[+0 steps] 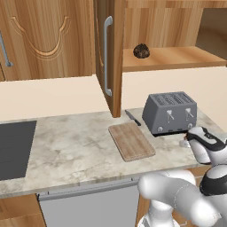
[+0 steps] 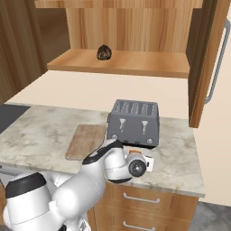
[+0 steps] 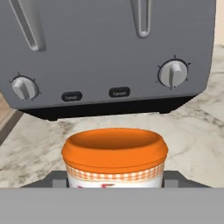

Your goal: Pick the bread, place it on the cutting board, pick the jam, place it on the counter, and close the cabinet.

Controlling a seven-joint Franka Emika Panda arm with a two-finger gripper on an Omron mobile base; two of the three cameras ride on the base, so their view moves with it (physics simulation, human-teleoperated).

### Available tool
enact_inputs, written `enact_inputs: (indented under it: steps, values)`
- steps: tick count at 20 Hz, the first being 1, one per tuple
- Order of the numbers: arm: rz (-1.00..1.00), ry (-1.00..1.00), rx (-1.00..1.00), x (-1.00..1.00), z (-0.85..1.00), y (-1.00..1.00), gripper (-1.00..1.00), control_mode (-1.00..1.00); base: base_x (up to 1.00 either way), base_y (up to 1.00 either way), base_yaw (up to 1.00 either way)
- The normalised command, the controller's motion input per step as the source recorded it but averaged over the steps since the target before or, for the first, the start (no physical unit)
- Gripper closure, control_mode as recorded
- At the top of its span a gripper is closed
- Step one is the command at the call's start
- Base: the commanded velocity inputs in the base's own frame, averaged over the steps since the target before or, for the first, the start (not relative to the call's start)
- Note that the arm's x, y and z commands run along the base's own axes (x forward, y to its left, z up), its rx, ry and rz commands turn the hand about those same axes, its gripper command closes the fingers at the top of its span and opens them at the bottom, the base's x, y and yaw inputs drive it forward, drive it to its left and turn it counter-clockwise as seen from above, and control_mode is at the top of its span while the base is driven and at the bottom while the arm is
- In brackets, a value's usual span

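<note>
The jam (image 3: 114, 157), a small jar with an orange lid, sits between my gripper's (image 3: 114, 181) fingers, which are shut on it. It hangs low in front of the toaster (image 3: 109, 52); I cannot tell whether it touches the counter (image 3: 197, 144). In the right base view the gripper (image 2: 143, 163) is at the counter's (image 2: 36, 131) front edge, right of the cutting board (image 2: 85, 140). The bread (image 1: 141, 51) (image 2: 104, 53), a dark lumpy ball, lies on the open cabinet's shelf (image 1: 177, 57). The cutting board (image 1: 131, 141) lies bare left of the toaster.
The cabinet door (image 1: 108, 57) (image 2: 212, 63) stands open over the counter (image 1: 75, 146). A knife (image 1: 132, 117) lies behind the board. The grey toaster (image 1: 170, 113) (image 2: 134, 122) stands close behind the hand. A dark cooktop (image 1: 13, 148) is at far left.
</note>
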Motion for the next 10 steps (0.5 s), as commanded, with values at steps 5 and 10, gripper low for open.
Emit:
enact_inputs:
  steps: [5,10]
  values:
    - [0.0,0.0,0.0,0.21,-0.16,0.0,1.0,-1.0,0.0,0.0,0.0]
    - [0.0,0.0,0.0,0.17,-0.05,-0.03,1.0,-1.0,0.0,0.0,0.0]
